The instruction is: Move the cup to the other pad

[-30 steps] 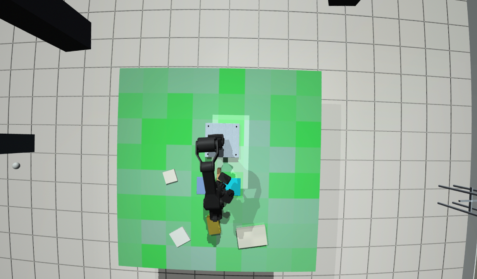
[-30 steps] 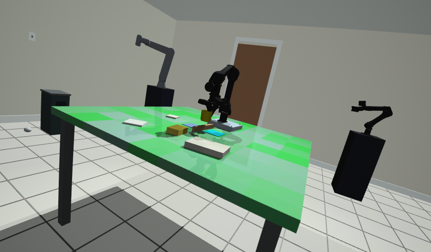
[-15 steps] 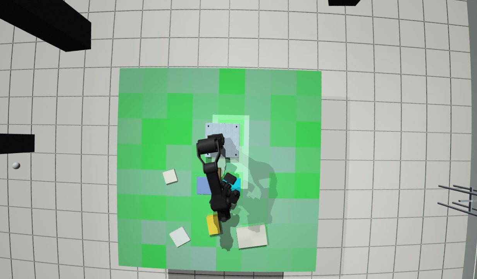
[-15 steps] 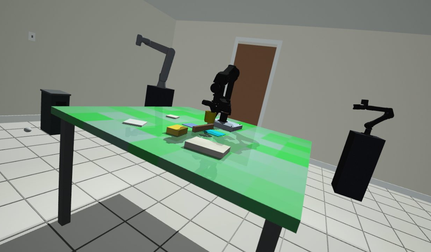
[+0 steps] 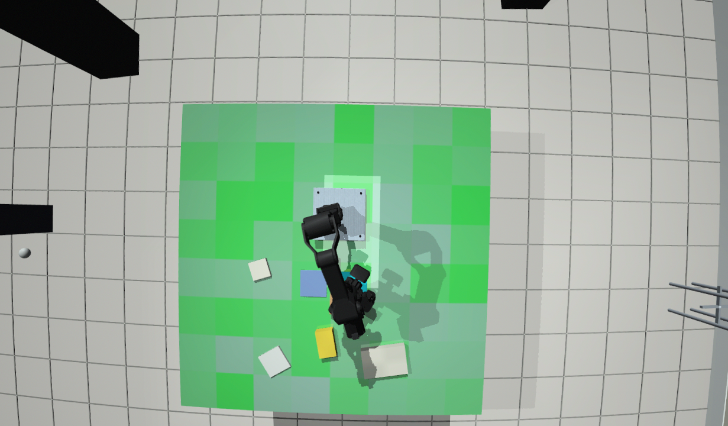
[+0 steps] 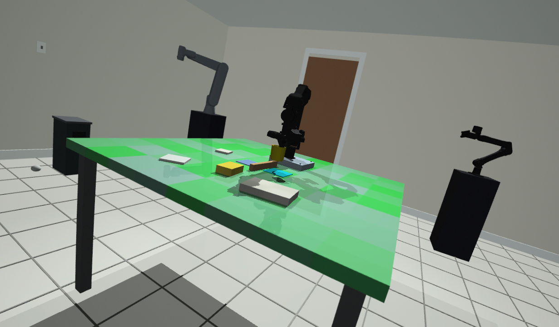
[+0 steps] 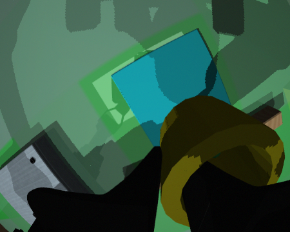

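Observation:
My gripper (image 6: pixel 283 148) (image 7: pixel 168 153) is shut on the wall of an olive-yellow cup (image 6: pixel 277 153) (image 7: pixel 175 185). It holds the cup upright, a little above the table. In the wrist view the cup hangs over the near corner of the cyan pad (image 7: pixel 171 77) (image 6: pixel 279 172) (image 5: pixel 348 276). The blue pad (image 5: pixel 313 283) (image 6: pixel 245 162) lies to the left of the arm. A wooden bar (image 6: pixel 263 165) (image 7: pixel 274 118) lies between the two pads. In the overhead view the arm hides the cup. The cup's inside is dark and I see no marbles.
A yellow block (image 5: pixel 325 342) (image 6: pixel 229 168) and a large beige slab (image 5: pixel 387 360) (image 6: pixel 268 190) lie toward the table's front. Two small white tiles (image 5: pixel 259 269) (image 5: pixel 274 361) lie to the left. The arm's grey base plate (image 5: pixel 350 198) (image 7: pixel 20 176) is behind the pads.

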Robot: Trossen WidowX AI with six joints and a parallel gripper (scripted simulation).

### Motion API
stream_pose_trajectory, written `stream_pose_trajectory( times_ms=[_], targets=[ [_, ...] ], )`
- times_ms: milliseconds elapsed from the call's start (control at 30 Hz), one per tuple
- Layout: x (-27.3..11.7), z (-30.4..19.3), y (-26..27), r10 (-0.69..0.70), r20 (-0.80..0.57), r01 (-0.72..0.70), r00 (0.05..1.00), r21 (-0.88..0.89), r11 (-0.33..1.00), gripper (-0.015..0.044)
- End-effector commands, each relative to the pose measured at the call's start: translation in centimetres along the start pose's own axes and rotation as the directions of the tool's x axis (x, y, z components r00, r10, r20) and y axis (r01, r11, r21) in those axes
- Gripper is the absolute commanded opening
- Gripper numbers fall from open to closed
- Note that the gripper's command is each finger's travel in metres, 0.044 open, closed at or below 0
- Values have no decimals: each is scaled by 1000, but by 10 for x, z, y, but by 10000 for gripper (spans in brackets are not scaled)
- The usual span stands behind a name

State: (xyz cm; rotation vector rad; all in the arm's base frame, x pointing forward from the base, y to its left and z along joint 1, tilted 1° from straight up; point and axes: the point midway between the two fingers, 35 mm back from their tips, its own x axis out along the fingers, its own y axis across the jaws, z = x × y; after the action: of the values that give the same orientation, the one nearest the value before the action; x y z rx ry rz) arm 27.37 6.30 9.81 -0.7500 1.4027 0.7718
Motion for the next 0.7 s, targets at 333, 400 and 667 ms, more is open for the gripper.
stream_pose_trajectory(
  times_ms=[333,400,667],
  targets=[
    [-1,20,10,1,7,-1,1000,3,1000,0],
    [1,20,10,1,7,-1,1000,3,1000,0],
    [12,21,10,1,7,-1,1000,3,1000,0]
  ],
)
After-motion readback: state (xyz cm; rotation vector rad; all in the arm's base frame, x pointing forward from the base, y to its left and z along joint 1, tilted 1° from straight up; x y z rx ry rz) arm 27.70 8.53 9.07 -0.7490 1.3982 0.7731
